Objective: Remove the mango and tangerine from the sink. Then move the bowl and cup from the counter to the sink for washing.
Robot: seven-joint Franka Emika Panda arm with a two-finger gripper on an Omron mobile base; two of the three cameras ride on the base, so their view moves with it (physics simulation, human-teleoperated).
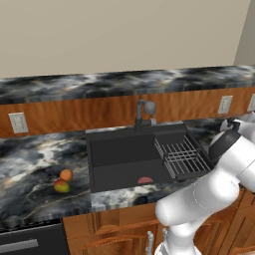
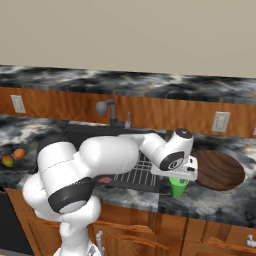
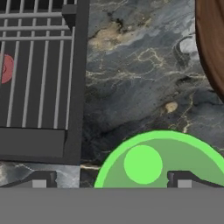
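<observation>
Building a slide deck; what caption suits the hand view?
Gripper poised above the green cup on the marble counter, between the sink rack and wooden bowl.

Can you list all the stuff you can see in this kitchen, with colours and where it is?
mango: one, red and yellow-green, on the counter left of the sink
tangerine: one, orange, on the counter touching or nearly touching the mango
sink: one, black, set into the counter
faucet: one, dark grey, behind the sink
rack: one, dark wire, in the sink's right side
red thing: one, on the sink floor, too small to tell
bowl: one, brown wood, on the counter right of the sink
cup: one, green, upright on the counter beside the bowl
pincer: one, white, right above the cup
</observation>
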